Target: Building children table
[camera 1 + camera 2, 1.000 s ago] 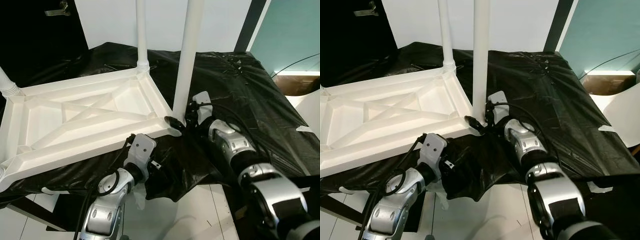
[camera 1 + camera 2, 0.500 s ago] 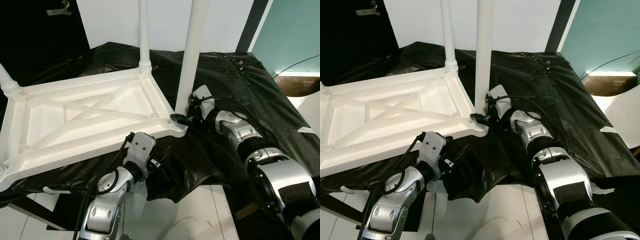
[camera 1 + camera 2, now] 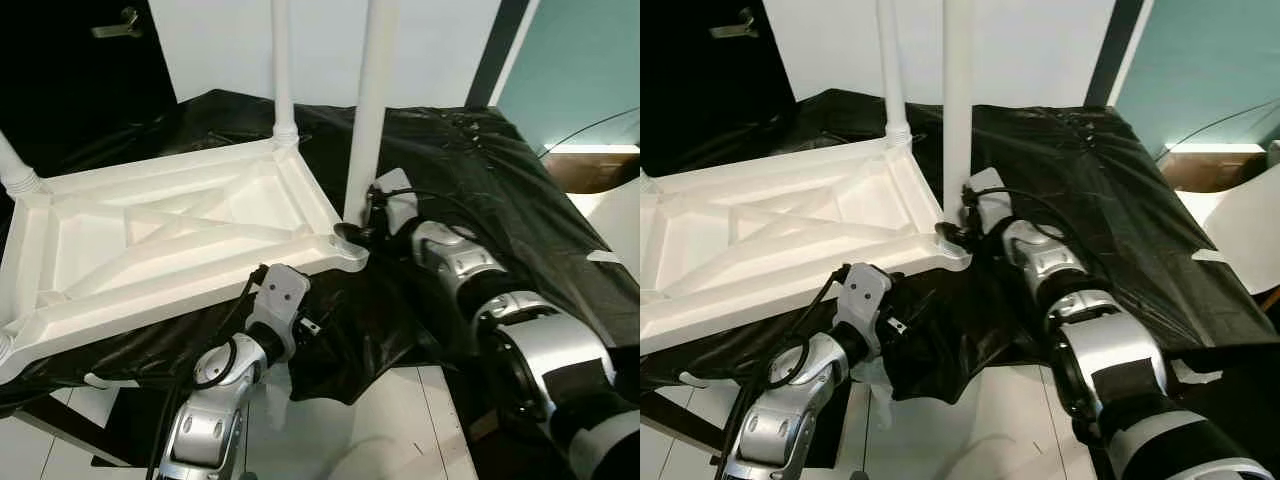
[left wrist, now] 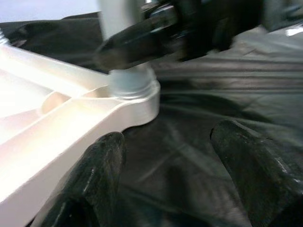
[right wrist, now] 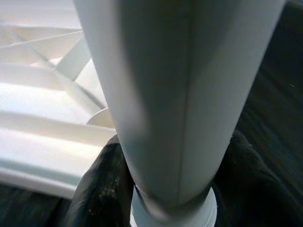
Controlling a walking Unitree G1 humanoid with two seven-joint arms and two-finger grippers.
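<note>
Our right gripper (image 3: 362, 232), jaws pinching the near table leg (image 3: 366, 110), has rotated slightly, seemingly screwing it into the upturned tabletop (image 3: 160, 240) at its 4 o'clock corner.

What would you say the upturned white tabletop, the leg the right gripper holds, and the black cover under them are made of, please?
Tabletop: likely moulded plastic, smooth and slightly glossy; its underside shows cast ribs and diagonal braces.
Leg, held near its base by the right gripper: apparently the same white plastic, a smooth tube with a threaded collar.
Cover: seemingly thin plastic sheeting, shiny and wrinkled.
</note>
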